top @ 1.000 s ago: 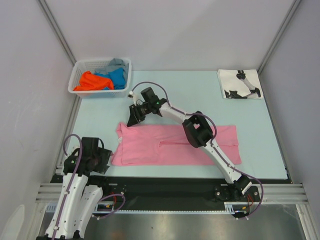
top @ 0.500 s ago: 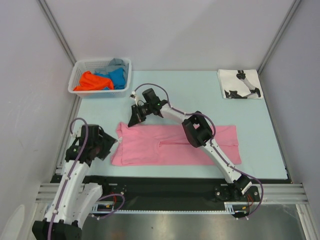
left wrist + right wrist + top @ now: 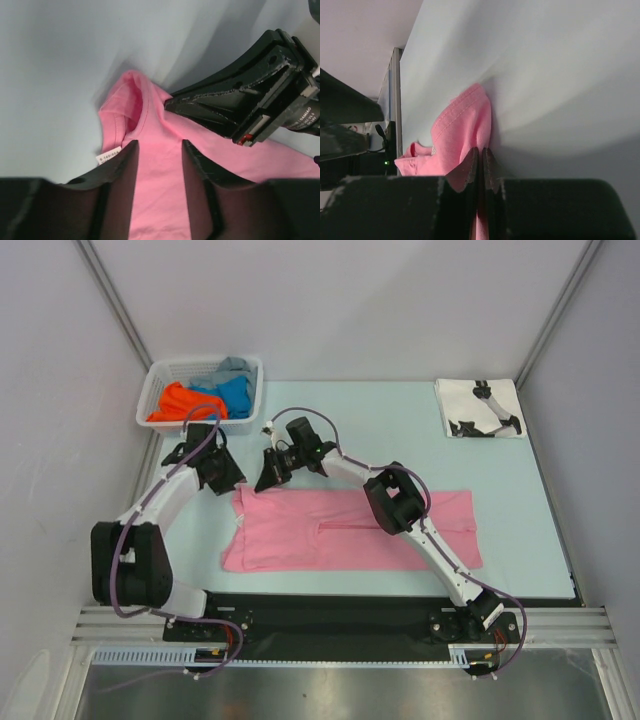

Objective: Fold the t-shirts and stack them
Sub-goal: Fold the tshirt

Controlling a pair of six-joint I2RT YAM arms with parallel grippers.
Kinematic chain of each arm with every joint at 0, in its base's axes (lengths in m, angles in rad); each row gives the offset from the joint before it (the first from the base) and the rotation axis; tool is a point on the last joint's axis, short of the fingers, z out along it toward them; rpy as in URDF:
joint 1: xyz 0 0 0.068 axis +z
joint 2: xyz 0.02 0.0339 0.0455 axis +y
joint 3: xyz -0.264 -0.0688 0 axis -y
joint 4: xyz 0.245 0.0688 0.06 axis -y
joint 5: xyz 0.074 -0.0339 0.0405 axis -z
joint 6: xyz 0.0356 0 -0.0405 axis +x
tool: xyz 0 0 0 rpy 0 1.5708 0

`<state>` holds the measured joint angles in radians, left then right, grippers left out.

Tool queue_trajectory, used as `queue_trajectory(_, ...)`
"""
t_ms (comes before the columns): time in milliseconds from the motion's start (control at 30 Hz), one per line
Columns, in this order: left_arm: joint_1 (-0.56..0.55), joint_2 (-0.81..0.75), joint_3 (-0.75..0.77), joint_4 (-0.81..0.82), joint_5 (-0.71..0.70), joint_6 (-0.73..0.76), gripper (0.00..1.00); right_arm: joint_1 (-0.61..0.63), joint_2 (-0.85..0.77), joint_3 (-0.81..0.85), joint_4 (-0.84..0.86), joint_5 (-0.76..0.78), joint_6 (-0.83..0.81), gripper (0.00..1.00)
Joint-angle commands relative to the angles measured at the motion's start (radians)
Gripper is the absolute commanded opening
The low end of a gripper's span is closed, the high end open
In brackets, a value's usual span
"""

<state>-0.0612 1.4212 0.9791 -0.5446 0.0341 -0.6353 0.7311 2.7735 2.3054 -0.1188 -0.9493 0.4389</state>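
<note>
**A:** How is the pink t-shirt laid?

**B:** Flat on the table, long axis left to right. Its far-left corner is pinched by the closed right gripper. The left gripper is poised just beside, fingers parted over the cloth.

**A:** What is added by the wrist views?

**B:** The pinch and the parted fingers are shown there; from above both are obscured.

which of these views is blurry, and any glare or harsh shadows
Top external: sharp, evenly lit, soft shadows only, no glare. Left wrist: pale table smeared by blur, plain pink cloth t-shirt clearer. Right wrist: the shirt's hem stitching is crisp, the table streaky, the right gripper dark.
</note>
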Motion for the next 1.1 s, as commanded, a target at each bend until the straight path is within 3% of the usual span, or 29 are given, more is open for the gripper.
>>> queue_trajectory(0,0.012,0.053,0.081,0.075,0.049,0.1,0.41,0.001,0.009,0.009,0.097,-0.017,0.049,0.0)
queue_trajectory(200,0.012,0.237,0.249,-0.035,0.02,0.203,0.55,-0.002,0.009,0.005,0.082,-0.026,0.037,0.0)
queue_trajectory(367,0.012,0.304,0.282,-0.063,0.024,0.278,0.66,-0.007,0.009,-0.003,0.08,-0.031,0.032,0.11)
queue_trajectory(600,0.024,0.369,0.234,-0.02,0.072,0.29,0.59,-0.021,0.017,-0.006,0.11,-0.051,0.063,0.33)
queue_trajectory(733,0.026,0.39,0.24,-0.035,0.04,0.29,0.52,-0.019,0.02,-0.004,0.11,-0.059,0.076,0.37)
queue_trajectory(1067,0.032,0.346,0.225,-0.052,-0.014,0.33,0.53,-0.001,0.044,0.017,0.142,-0.065,0.1,0.46)
